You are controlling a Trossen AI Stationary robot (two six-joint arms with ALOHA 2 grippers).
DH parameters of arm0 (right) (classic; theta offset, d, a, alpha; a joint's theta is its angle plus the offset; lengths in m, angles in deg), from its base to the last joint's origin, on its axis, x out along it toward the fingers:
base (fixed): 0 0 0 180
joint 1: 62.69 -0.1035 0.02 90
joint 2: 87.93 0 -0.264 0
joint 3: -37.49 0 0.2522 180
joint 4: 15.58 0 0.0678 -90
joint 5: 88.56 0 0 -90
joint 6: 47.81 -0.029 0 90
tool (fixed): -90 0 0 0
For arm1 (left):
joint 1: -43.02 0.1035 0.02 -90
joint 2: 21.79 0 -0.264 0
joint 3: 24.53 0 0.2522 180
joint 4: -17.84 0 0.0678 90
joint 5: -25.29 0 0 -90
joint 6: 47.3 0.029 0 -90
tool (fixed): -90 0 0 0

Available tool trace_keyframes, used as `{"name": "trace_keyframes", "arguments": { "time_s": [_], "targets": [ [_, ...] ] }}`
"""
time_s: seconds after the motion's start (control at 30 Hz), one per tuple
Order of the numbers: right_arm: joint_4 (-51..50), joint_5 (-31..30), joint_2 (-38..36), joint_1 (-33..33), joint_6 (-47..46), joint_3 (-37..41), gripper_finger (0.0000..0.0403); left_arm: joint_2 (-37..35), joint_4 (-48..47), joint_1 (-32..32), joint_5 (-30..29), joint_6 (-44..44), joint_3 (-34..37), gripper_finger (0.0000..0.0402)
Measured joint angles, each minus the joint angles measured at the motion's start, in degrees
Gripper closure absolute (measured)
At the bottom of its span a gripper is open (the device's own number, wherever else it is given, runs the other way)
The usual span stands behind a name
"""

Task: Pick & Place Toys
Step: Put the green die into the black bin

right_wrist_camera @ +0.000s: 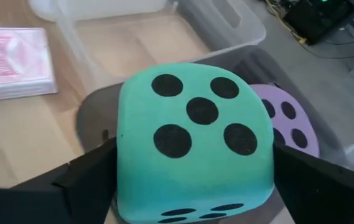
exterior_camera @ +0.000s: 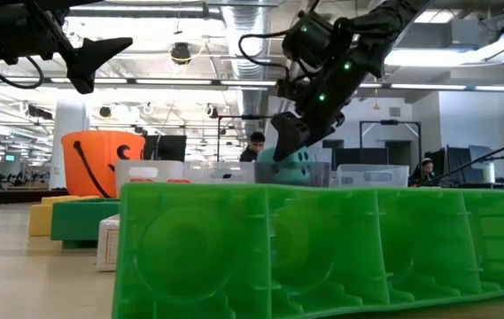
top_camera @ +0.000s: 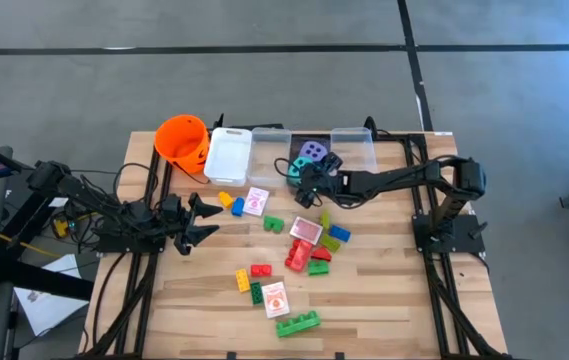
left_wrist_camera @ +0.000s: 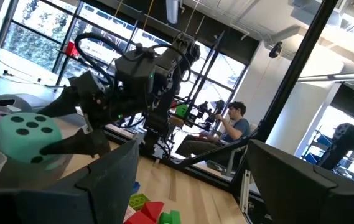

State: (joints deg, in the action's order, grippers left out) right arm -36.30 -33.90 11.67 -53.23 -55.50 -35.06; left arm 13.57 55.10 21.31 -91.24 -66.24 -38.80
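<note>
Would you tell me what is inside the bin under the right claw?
The purple die lies in the bin. The right claw holds the teal die above it. The bin's floor under the teal die is hidden.

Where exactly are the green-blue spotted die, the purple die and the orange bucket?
teal die (right_wrist_camera: 195,140), right wrist view: its five-dot face, held between the right gripper's fingers.
purple die (right_wrist_camera: 292,121), right wrist view: its visible dotted face.
orange bucket (top_camera: 181,139), high view: its rim.

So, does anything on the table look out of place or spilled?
Nothing looks spilled or damaged. The right tool holds the teal soft die over the bin with the purple soft die.
</note>
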Motion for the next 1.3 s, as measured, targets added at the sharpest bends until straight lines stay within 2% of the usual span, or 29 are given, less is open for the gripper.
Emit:
{"name": "trace_keyframes", "arguments": {
  "time_s": [0.17, 0.33, 0.4, 0.53, 0.67, 0.8, 1.0, 1.3],
  "targets": [
    [-0.99, -0.95, -1.47, -0.05, 1.68, 0.01, 0.0045, 0.0, 0.01, -0.01, 0.0, 0.0, 0.0, 0.0108],
    [-2.69, -0.23, -5.62, -0.87, 5.82, -0.04, 0.0027, 0.02, -0.01, -0.01, 0.01, 0.0, 0.0, 0.0108],
    [-5.81, 2.31, -8.24, -0.75, 6.26, -0.04, 0.002, 0.0, 0.0, 0.0, 0.0, -0.01, 0.0, 0.0108],
    [-13.78, 12.76, -13.49, 1.82, 3.73, -0.05, 0.0012, 0.02, -0.01, -0.01, 0.0, 0.0, 0.0, 0.0108],
    [-14.96, 14.27, -17.26, 4.85, 4.46, -0.04, 0.001, 0.02, 0.01, -0.01, 0.01, -0.34, 0.0, 0.0108],
    [-11.79, 14.33, -19.61, 6.65, 4.93, -0.04, 0.001, 0.0, 0.01, 0.01, 0.01, -1.07, 0.0, 0.0108],
    [-10.55, 14.35, -19.86, 6.85, 3.83, -0.07, 0.001, 0.0, 0.01, -0.01, 0.0, -1.07, 0.0, 0.0108],
    [-16.08, 17.55, -15.7, 7.21, 4.45, -0.63, 0.0009, 0.02, 0.01, -0.01, 0.02, -1.09, 0.0, 0.0108]
  ]
}}
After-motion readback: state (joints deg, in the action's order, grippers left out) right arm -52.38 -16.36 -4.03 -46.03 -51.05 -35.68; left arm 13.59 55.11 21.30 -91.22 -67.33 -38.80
